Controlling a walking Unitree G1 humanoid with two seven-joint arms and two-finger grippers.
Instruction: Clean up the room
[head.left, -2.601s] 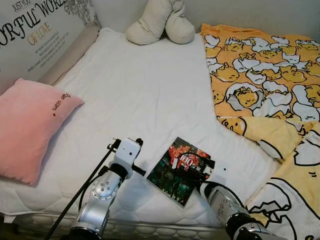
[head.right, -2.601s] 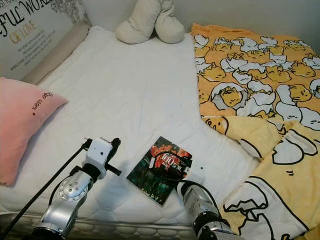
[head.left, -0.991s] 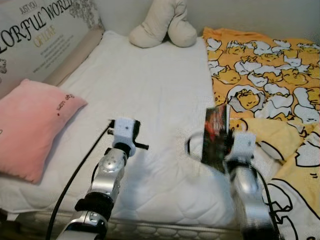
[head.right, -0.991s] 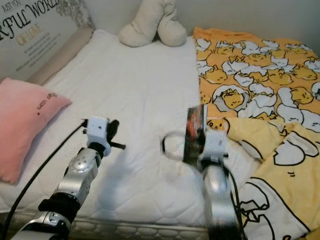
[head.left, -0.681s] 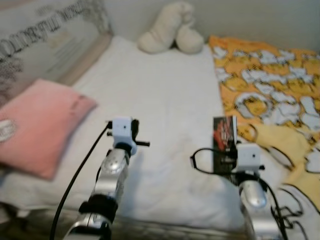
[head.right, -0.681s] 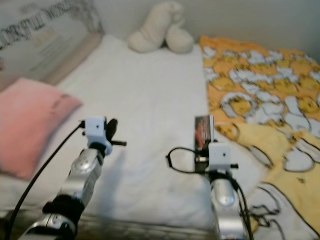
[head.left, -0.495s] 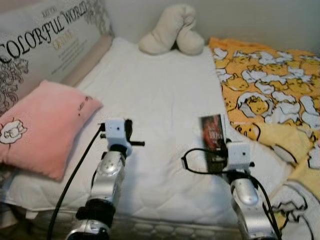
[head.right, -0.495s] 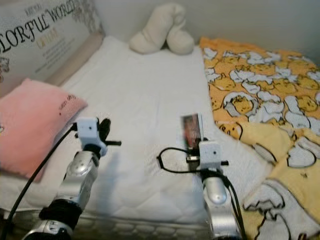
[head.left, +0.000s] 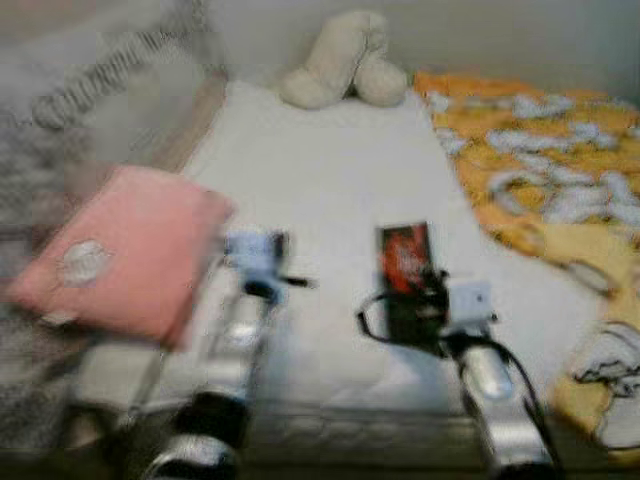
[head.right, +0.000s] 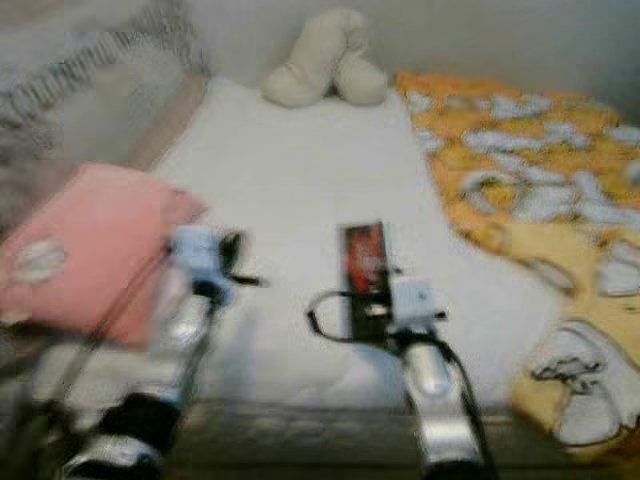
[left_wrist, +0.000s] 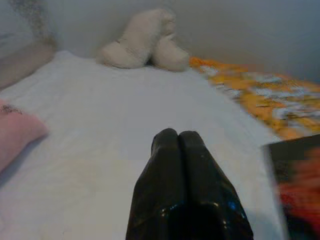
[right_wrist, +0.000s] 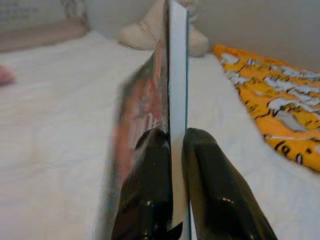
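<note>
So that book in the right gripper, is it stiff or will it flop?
The book probably stays fairly stiff: it stands upright from the right gripper with a straight edge. It looks thin, so likely light. Pinched at one end, it may swing.

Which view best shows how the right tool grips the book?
The right wrist view: the right tool is shut on the book, one black finger on each side of it, seen edge-on. Both eye views are blurred and show the book upright above the bed. The left wrist view catches just its corner.

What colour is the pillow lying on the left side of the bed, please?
Pink; the pillow shows best in the right eye view.
</note>
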